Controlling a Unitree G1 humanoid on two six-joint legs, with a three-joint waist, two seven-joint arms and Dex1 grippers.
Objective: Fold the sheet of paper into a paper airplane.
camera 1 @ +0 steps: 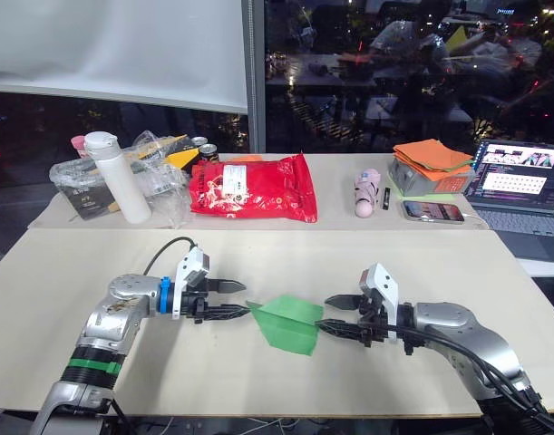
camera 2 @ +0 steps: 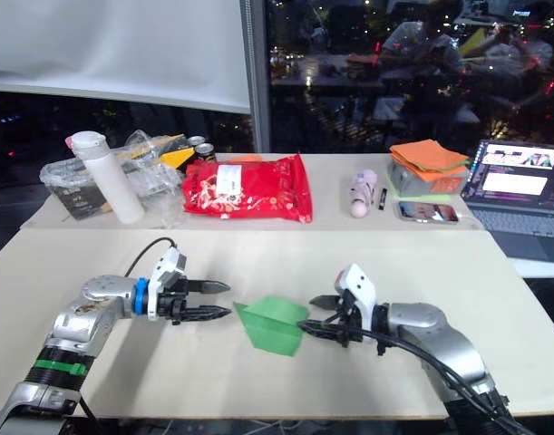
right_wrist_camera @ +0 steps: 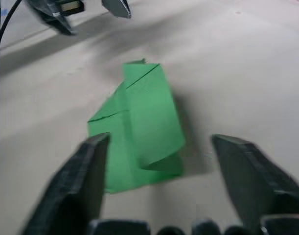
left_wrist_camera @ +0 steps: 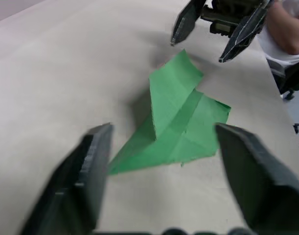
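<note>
The sheet of paper [camera 1: 287, 323] is bright green and creased into a pointed wedge. It lies on the beige table [camera 1: 349, 263] near the middle, with one flap standing up. My left gripper [camera 1: 243, 300] is open just left of the wedge's pointed tip, above the table. My right gripper [camera 1: 324, 313] is open at the wedge's wide right end. Neither one holds the paper. In the left wrist view the paper [left_wrist_camera: 178, 117] lies just beyond the open fingers [left_wrist_camera: 93, 171]. In the right wrist view the paper [right_wrist_camera: 139, 122] lies between and ahead of the open fingers [right_wrist_camera: 247, 176].
On a second table behind are a red glossy bag [camera 1: 254, 188], a white bottle [camera 1: 116, 177], a clear plastic bag [camera 1: 159, 172] of items, a pink object [camera 1: 365, 192], an orange cloth stack [camera 1: 431, 163], a phone [camera 1: 431, 210] and a laptop [camera 1: 521, 181].
</note>
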